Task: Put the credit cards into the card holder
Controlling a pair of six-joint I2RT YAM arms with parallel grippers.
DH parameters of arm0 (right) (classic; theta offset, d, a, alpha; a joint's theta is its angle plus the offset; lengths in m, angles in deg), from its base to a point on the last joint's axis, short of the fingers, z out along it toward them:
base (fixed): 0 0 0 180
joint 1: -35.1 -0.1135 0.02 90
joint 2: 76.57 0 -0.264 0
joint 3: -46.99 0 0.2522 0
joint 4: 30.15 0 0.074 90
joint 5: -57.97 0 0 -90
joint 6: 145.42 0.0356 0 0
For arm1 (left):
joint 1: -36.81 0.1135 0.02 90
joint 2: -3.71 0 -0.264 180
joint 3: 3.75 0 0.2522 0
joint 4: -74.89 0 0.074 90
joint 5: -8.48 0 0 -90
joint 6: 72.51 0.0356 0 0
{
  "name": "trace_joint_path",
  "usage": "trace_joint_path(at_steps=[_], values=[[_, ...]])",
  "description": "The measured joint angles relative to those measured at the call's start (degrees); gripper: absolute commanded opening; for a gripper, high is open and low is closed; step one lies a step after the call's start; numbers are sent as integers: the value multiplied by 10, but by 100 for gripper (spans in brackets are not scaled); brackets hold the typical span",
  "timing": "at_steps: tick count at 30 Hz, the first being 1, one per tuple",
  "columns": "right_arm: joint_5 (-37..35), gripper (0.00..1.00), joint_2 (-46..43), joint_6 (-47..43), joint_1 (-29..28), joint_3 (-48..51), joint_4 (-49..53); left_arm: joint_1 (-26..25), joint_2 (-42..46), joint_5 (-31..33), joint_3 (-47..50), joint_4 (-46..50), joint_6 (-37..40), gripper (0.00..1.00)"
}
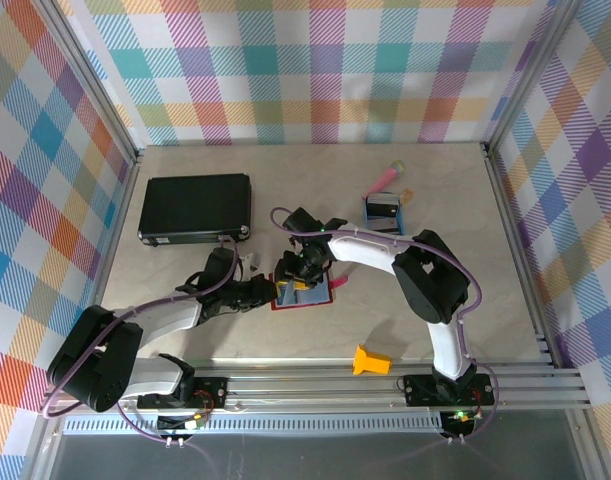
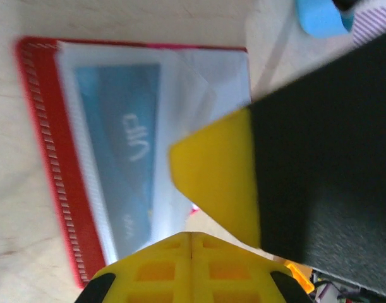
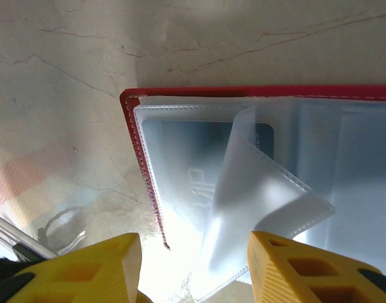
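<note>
The card holder (image 1: 303,296) lies open and flat on the table, red with clear inner pockets. One blue credit card (image 2: 126,145) sits inside a clear pocket, also seen in the right wrist view (image 3: 193,158). A clear pocket flap (image 3: 262,202) curls up off the holder. My left gripper (image 2: 191,243) hovers at the holder's left edge (image 2: 47,158), shut with nothing between its fingers. My right gripper (image 3: 193,271) stands open just above the holder's red edge (image 3: 243,92), its fingers to either side of the curled flap. One yellow finger (image 2: 218,177) of the right gripper crosses the left wrist view.
A large black flat case (image 1: 195,207) lies at the back left. A blue tray (image 1: 382,212) and a pink item (image 1: 383,178) sit behind the holder to the right. An orange piece (image 1: 370,360) rests near the front rail. Plaid walls enclose the table.
</note>
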State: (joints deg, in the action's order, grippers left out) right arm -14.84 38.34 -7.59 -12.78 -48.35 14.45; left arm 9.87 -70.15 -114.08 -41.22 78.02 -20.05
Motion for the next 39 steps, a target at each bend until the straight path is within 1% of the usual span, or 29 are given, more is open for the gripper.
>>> trace_joint_path(at_steps=[3, 10, 14, 22, 31, 36, 39], values=[[1, 47, 0, 0, 0, -2, -1, -17, -3, 1, 1, -22, -6, 0], [5, 47, 0, 2, 0, -2, -5, -30, -32, 10, 7, -61, -6, 4], [5, 47, 0, 4, 0, -2, -10, -31, -55, 19, 11, -71, -5, 4], [-5, 48, -7, -4, 0, -2, -10, -31, -75, 25, 12, -89, -3, 4], [-58, 49, -95, -23, 14, 14, 14, -31, -77, 33, 17, -91, -3, 4], [-62, 50, -90, -33, 15, 28, 19, -31, -76, 34, 17, -90, -3, 5], [-54, 51, -73, -38, 15, 31, 17, -31, -68, 38, 17, -86, -3, 6]])
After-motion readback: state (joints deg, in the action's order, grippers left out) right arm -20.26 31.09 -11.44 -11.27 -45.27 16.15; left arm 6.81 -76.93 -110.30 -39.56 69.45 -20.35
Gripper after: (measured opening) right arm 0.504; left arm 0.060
